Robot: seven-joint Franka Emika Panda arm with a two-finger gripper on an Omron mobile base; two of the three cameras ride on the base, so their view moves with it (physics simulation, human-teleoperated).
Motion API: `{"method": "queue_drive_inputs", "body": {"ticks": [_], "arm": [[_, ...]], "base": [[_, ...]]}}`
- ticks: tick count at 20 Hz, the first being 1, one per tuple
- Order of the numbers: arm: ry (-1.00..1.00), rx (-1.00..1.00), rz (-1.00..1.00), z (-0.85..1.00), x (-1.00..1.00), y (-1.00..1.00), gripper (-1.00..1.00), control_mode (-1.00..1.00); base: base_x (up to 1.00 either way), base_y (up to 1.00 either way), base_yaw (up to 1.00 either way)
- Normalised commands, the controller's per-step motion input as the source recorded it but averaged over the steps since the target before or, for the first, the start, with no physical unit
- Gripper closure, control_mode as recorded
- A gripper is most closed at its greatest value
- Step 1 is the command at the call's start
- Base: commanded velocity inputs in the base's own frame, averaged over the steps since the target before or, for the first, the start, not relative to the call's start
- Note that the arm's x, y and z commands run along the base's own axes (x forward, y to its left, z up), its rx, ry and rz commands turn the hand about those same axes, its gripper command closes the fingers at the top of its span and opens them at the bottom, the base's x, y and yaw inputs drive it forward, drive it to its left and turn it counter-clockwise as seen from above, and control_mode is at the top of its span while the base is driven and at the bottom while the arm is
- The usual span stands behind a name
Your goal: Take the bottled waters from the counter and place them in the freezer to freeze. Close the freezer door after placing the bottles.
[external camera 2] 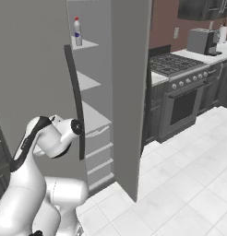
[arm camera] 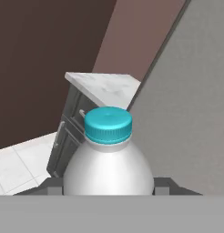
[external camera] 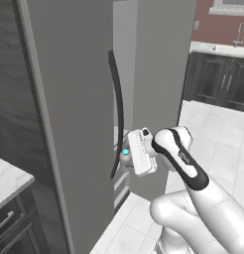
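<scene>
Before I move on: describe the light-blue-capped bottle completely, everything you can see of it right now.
The light-blue-capped bottle is small, with a pale, translucent-looking plastic body, rounded shoulders and a ridged teal-blue screw cap, cap on. It sits upright in the hand view, gripped at the shoulder between the fingers of the hand. In the left base view its cap shows beside the freezer door's dark handle, at the gap of the part-open doors. Its lower body is hidden.

light-blue-capped bottle (arm camera: 108, 159): upright in gripper (arm camera: 104, 186) | red-capped bottle (external camera 2: 77, 32): upright, upper freezer (external camera 2: 129, 92) shelf
</scene>
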Motion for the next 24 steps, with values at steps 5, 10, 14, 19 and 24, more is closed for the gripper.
{"method": "queue_drive_inputs", "body": {"ticks": [5, 10, 14, 19, 24], "arm": [[0.0, 0.0, 0.0, 0.0, 0.0, 0.0, 1.0, 1.0], [0.0, 0.0, 0.0, 0.0, 0.0, 0.0, 1.0, 1.0], [0.0, 0.0, 0.0, 0.0, 0.0, 0.0, 1.0, 1.0], [0.0, 0.0, 0.0, 0.0, 0.0, 0.0, 1.0, 1.0], [0.0, 0.0, 0.0, 0.0, 0.0, 0.0, 1.0, 1.0]], "base": [[0.71, -0.54, 0.0], [0.51, -0.48, 0.01], [0.45, -0.02, 0.13], [0.45, 0.0, 0.21], [0.79, -0.04, 0.21]]}}
